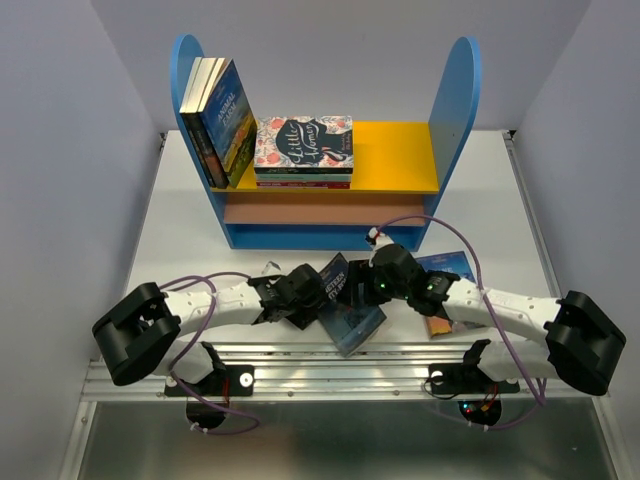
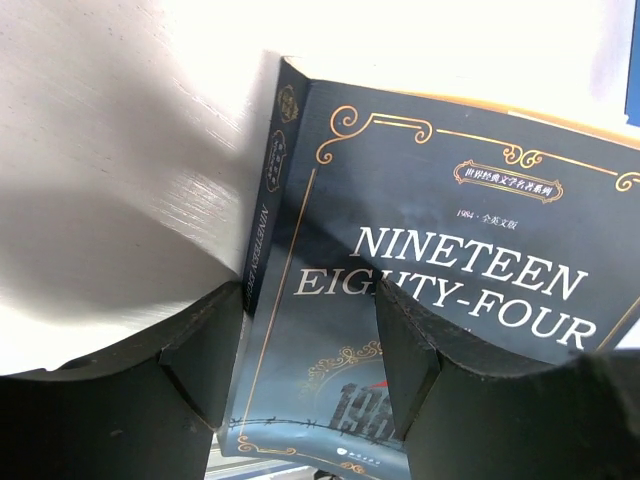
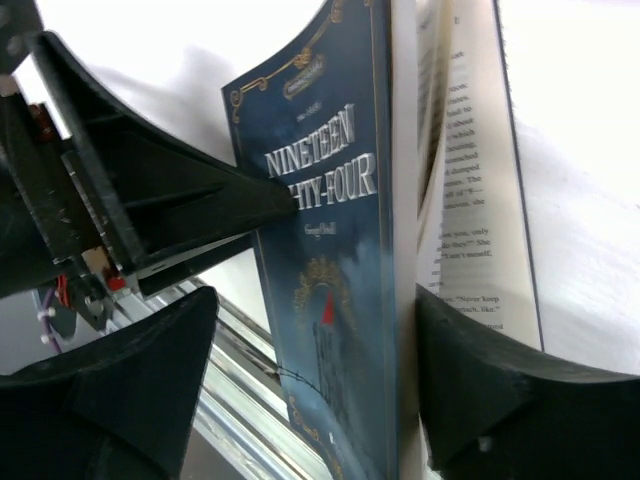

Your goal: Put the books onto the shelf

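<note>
Presently, near the front tabletop (image 1: 180, 230) edge, left end effector (image 2: 310, 340) straddles the partly lifted Nineteen Eighty-Four book (image 2: 450, 200) at its spine, whether gripping it cannot be told; right end effector (image 3: 315, 310) straddles it, wide, pages fanned. Beyond, shelf (image 1: 455, 100) carries upright books (image 1: 215, 120).

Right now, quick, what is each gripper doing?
Left gripper: jaws around the spine edge of the Nineteen Eighty-Four book; whether it grips cannot be told.
Right gripper: open, straddling the same book, not clamped.
</note>
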Motion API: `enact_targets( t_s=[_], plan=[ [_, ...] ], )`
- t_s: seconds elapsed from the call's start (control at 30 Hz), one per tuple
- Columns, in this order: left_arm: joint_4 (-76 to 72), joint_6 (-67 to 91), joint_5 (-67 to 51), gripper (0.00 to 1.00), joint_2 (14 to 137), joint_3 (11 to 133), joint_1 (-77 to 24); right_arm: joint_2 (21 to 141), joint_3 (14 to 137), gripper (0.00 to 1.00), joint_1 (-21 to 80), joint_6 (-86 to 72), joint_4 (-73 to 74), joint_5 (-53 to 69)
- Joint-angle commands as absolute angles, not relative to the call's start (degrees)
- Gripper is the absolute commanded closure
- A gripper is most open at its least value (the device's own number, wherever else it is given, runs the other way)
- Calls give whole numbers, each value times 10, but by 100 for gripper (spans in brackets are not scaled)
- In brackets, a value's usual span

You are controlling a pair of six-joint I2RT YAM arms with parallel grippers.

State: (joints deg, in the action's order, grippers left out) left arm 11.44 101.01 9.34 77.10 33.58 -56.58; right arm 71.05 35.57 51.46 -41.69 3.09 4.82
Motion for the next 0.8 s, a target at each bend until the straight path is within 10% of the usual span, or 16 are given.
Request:
enact_targets(
  t_s=[0.0, 0.33, 0.77],
  plan=[
    [146, 1012, 103, 34, 791, 316, -571, 698, 376, 31, 525, -408, 47, 52],
    [145, 994, 114, 34, 789, 328, -571, 712, 374, 99, 525, -410, 18, 80],
    [119, 812, 211, 1, 546, 340, -571, 526, 360, 99, 525, -347, -11, 38]
  ],
)
